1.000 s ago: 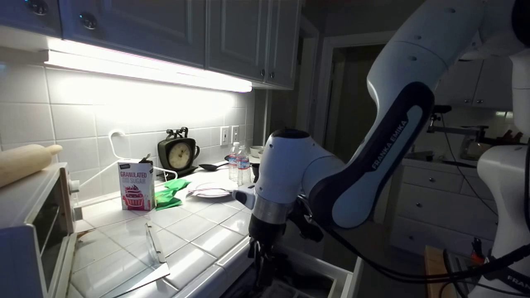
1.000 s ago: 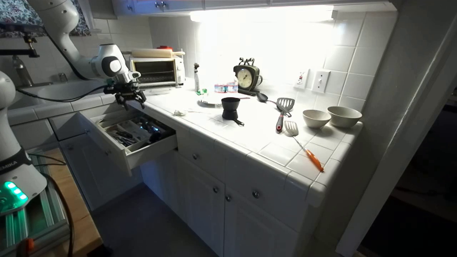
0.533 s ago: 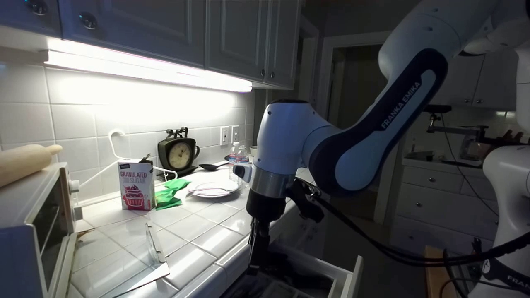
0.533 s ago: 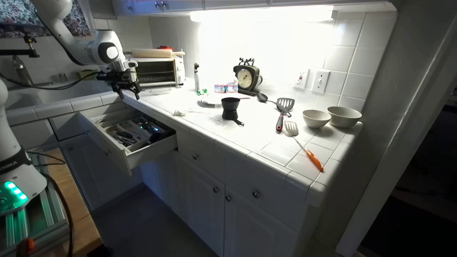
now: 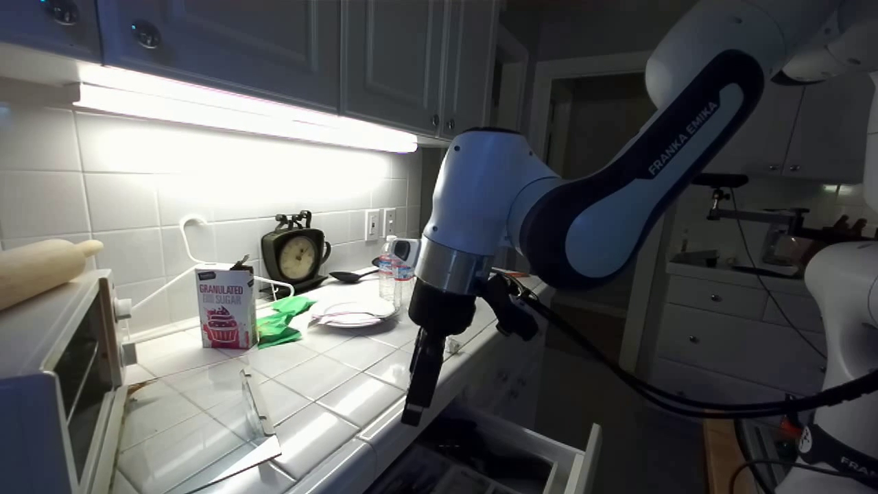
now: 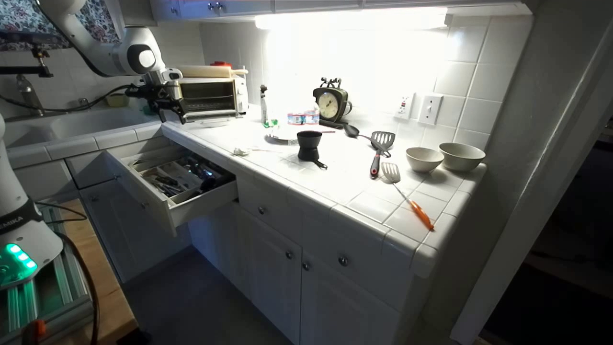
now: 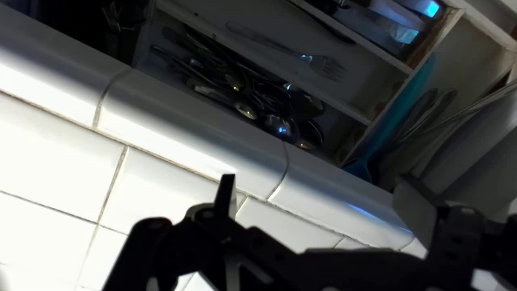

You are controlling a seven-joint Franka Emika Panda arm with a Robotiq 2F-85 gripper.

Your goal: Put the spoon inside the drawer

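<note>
Wrist view: gripper (image 7: 319, 198) spread wide, nothing held, having lifted over the past second to hang above the counter edge (image 7: 194, 129). Beyond, spoons (image 7: 282, 128) lie heaped in one compartment of the pulled-out drawer (image 6: 206, 203); cannot tell which is the task's, but the empty-handed rise suggests release done, placing likely complete.

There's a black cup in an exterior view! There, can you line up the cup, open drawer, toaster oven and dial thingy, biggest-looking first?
As they look in that exterior view:
1. Drawer
2. Toaster oven
3. Dial thingy
4. Black cup
Being nearer the camera probably helps the drawer look so big.
</note>
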